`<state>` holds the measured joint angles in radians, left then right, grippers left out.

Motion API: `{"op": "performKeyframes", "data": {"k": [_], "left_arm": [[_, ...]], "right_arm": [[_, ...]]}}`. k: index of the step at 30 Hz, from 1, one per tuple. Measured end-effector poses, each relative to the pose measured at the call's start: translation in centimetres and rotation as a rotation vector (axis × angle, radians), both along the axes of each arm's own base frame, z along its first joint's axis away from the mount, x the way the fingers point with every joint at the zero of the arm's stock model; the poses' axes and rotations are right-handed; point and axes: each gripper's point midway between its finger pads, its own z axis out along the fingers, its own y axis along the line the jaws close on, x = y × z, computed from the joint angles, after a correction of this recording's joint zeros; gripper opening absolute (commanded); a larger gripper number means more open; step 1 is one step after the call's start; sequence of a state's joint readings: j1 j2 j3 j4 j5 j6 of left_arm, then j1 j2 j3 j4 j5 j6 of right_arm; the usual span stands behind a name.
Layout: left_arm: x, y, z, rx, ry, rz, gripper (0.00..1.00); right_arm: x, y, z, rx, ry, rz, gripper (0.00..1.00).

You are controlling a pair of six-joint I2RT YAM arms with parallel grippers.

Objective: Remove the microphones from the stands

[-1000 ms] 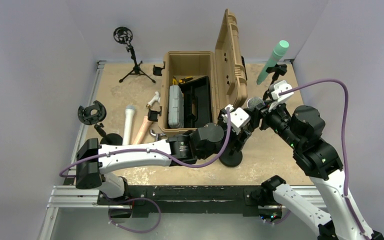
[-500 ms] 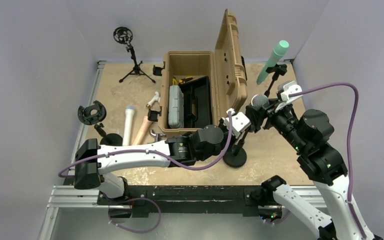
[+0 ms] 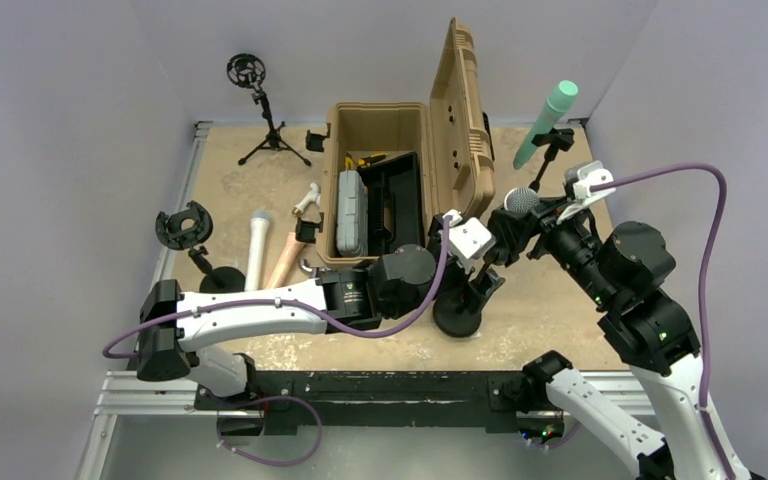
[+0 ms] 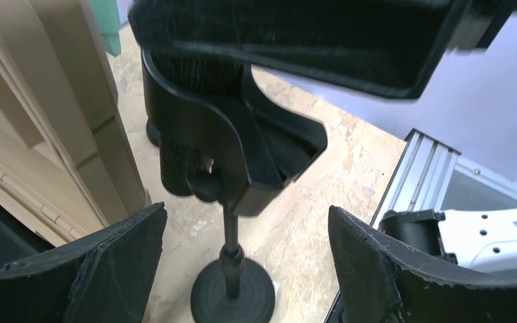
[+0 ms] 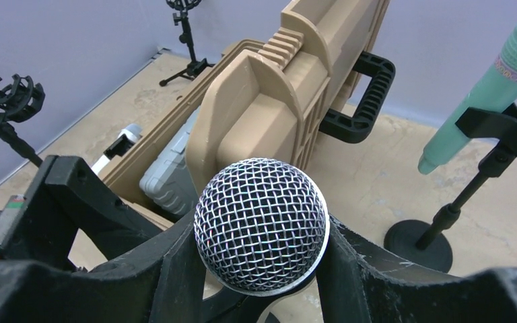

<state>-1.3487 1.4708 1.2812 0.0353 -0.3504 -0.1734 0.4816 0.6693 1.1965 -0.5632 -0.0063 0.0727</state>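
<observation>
Since a second ago my right gripper has held the black microphone with the silver mesh head, still on the black round-based stand. My left gripper has let go of that stand. Its jaws are wide, with the stand's clip, the microphone's handle in it, between them, untouched. My right fingers flank the microphone; the handle is hidden but looks clamped. The microphone hangs over the bench, right of middle, beside the tan case lid. The stand is by the near edge.
</observation>
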Motion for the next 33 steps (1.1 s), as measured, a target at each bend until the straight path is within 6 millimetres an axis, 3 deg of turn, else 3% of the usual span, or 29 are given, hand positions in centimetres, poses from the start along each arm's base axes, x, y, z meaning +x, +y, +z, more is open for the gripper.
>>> {"op": "performKeyframes", "data": {"k": [4,7,11,16,21,26,29,33], "left_arm": [[0.3,-0.4,1.6,-0.028,-0.010,0.016,0.74],[0.9,-1.8,3.3,-0.052,-0.035,0.060,0.73],[1.1,-2.8,2.3,-0.023,-0.051,0.099,0.77],[1.7,-3.8,0.6,0.041,-0.077,0.157,0.69],[2.2,-3.5,0.6,0.052,-0.090,0.199,0.54],[2.6,-3.4,0.8,0.073,-0.112,0.221,0.25],[2.7,-3.6,0.6,0.079,-0.115,0.234,0.00],[2.6,-3.7,0.6,0.081,-0.120,0.230,0.00]], "right_arm": [[0.3,-0.1,-0.2,0.046,0.035,-0.028,0.00],[0.9,-0.5,-0.8,0.080,0.079,-0.082,0.00],[1.5,-0.9,-1.2,0.108,0.113,-0.135,0.00],[2.0,-1.0,-1.6,0.124,0.137,-0.167,0.00],[1.8,-1.1,-1.5,0.132,0.139,-0.169,0.00],[1.8,-1.2,-1.5,0.134,0.140,-0.169,0.00],[1.7,-1.3,-1.6,0.133,0.142,-0.176,0.00],[1.5,-1.5,-1.5,0.134,0.140,-0.178,0.00]]}}
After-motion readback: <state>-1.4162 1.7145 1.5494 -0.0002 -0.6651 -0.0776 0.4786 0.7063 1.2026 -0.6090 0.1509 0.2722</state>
